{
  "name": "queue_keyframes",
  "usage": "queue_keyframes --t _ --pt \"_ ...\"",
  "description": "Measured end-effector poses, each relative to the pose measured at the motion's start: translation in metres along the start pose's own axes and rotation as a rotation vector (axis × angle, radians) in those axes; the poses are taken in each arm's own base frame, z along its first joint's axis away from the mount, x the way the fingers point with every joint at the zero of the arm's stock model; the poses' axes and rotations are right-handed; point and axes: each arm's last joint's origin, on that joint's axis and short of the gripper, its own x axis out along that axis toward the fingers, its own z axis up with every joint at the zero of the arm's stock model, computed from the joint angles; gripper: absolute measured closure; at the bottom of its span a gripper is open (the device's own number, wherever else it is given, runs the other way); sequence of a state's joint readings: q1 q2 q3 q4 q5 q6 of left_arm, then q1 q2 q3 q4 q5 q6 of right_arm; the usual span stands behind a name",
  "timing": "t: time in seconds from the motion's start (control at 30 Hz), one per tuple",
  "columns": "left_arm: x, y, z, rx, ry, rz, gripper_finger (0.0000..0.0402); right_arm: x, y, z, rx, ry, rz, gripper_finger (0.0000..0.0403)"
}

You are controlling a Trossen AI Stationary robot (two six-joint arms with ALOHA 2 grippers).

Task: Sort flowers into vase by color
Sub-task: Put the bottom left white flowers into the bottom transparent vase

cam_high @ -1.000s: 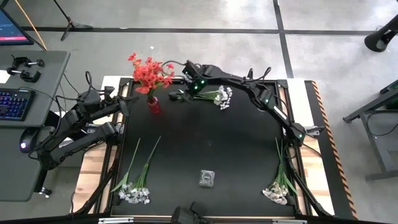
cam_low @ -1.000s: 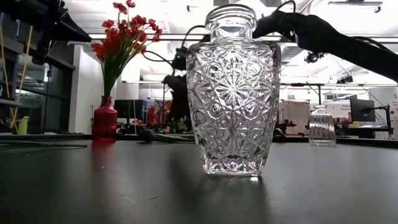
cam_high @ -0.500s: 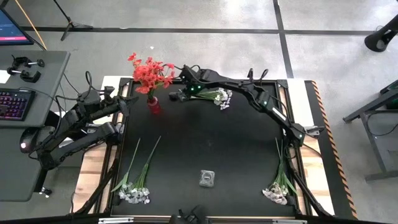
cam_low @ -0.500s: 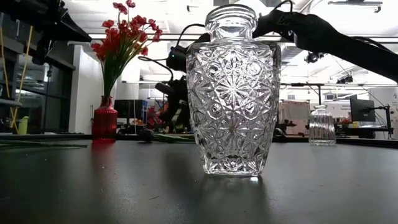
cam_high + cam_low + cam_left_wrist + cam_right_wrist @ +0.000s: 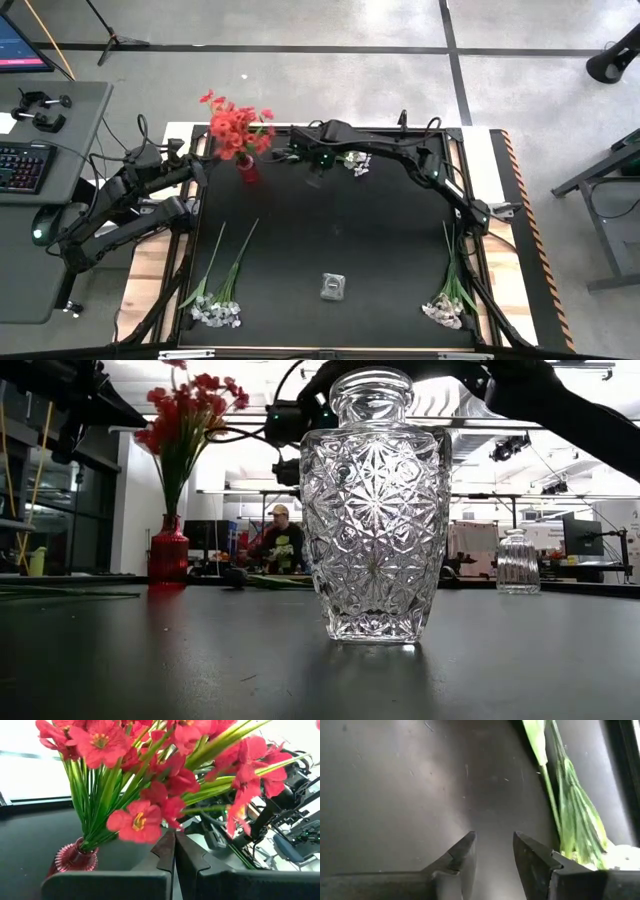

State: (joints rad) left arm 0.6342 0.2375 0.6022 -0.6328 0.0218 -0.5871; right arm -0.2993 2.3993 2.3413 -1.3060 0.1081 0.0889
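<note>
Red flowers (image 5: 236, 127) stand by their stems in a small red vase (image 5: 246, 169) at the table's far left. A white spray (image 5: 356, 161) lies flat near the far edge, its green stems (image 5: 566, 815) showing in the right wrist view. My right gripper (image 5: 494, 851) hangs open over bare table between the red vase and that spray, pointing down with nothing between its fingers. My left gripper (image 5: 174, 851) is shut and waits at the left edge, facing the red flowers (image 5: 135, 775).
A cut-glass vase (image 5: 333, 287) stands near the front edge at the middle, large in the low view (image 5: 375, 510). White sprays lie at the near left (image 5: 214, 306) and near right (image 5: 447, 300). A smaller glass vase (image 5: 517, 561) shows far off. A person (image 5: 283, 541) sits beyond the table.
My right gripper has drawn away from the red vase toward the table's right, risen, and tipped over until it points down. The red flowers in the vase have swayed a little toward the left.
</note>
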Motion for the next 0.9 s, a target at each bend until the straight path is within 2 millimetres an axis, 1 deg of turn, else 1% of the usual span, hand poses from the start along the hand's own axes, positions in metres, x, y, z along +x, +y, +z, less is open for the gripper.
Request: queue_keyframes --t 0.13,0.3,0.37,0.43,0.47,0.53,0.67,0.73,0.8,0.9 --pt "0.000 0.000 0.000 -0.001 0.000 0.000 0.0402 0.000 -0.013 0.000 -0.009 0.012 0.020 0.0286" --pt "0.000 0.000 0.000 -0.011 0.000 0.000 0.0402 -0.016 -0.037 -0.006 -0.019 0.021 0.041 0.0286" --pt "0.000 0.000 0.000 -0.011 -0.001 0.000 0.0402 -0.020 -0.048 -0.013 -0.001 0.023 0.047 0.0286" --pt "0.000 0.000 0.000 -0.011 -0.002 0.003 0.0402 -0.024 -0.056 -0.030 0.028 0.027 0.066 0.0285" --pt "0.000 0.000 0.000 -0.011 -0.005 0.006 0.0402 -0.027 -0.059 -0.041 0.052 0.016 0.076 0.0285" --pt "0.000 0.000 0.000 -0.011 -0.009 0.012 0.0402 -0.030 -0.062 -0.073 0.113 -0.023 0.092 0.0285" --pt "0.000 0.001 0.001 -0.013 -0.025 0.035 0.0402 -0.033 -0.055 -0.160 0.316 -0.116 0.170 0.0285" --pt "0.000 0.001 0.001 -0.019 -0.035 0.047 0.0402 -0.036 -0.047 -0.196 0.430 -0.191 0.253 0.0285" --pt "0.000 0.002 0.001 -0.031 -0.046 0.062 0.0402 -0.040 -0.039 -0.226 0.526 -0.250 0.314 0.0285" --pt "0.000 0.002 0.002 -0.031 -0.051 0.068 0.0402 -0.041 -0.028 -0.258 0.618 -0.259 0.372 0.0285"
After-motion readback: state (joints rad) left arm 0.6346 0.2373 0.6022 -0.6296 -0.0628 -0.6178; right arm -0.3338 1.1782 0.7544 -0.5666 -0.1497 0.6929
